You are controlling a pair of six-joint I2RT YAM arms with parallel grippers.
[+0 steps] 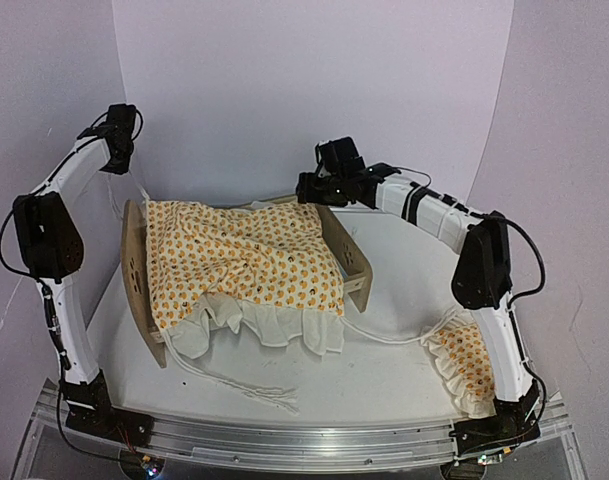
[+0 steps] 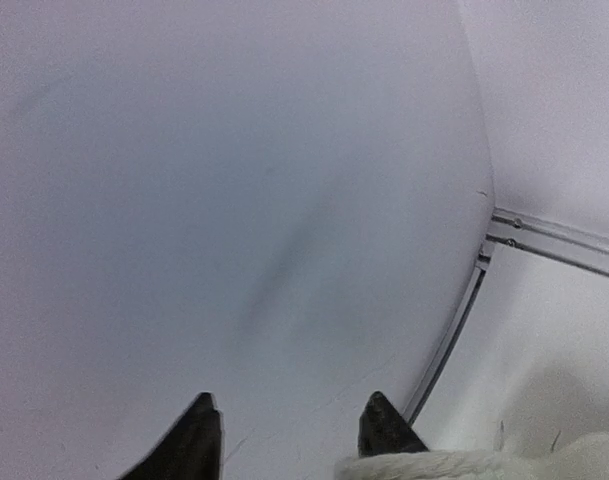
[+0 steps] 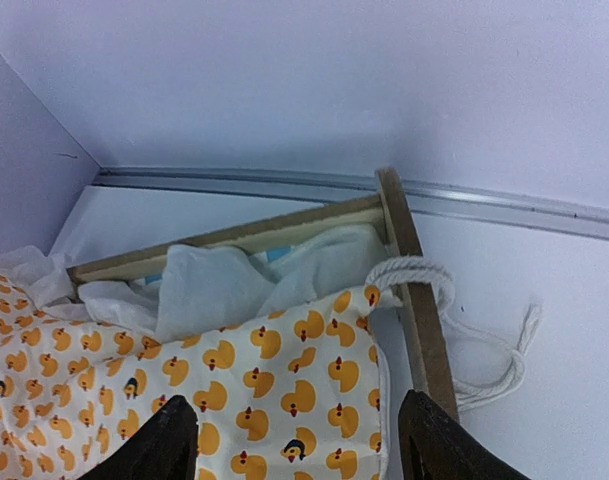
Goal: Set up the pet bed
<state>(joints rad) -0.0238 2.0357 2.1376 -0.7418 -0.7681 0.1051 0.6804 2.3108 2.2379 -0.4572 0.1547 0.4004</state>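
Note:
The pet bed stands mid-table, with a light-wood end board on the left [image 1: 134, 270] and another on the right [image 1: 350, 252]. The orange duck-print quilt [image 1: 242, 258] is draped over it, and its white ruffle [image 1: 269, 325] hangs over the front. My right gripper [image 1: 309, 186] is open above the bed's back right corner. In the right wrist view the gripper [image 3: 299, 435] hovers over the quilt [image 3: 284, 370]. A white cord loop [image 3: 414, 270] lies over the end board [image 3: 416, 310], and a sliver of blue-striped mattress [image 3: 276, 256] shows. My left gripper [image 1: 120, 130] is raised at the back left. In the left wrist view it [image 2: 289, 428] is open and faces the wall.
The small ruffled pillow [image 1: 462, 362] lies by the right arm's base. White cords [image 1: 246, 386] trail across the table in front of the bed. Another cord [image 1: 399, 335] runs toward the pillow. A piece of white cord [image 2: 434, 465] lies beside the left gripper's right finger. White walls enclose the back and sides.

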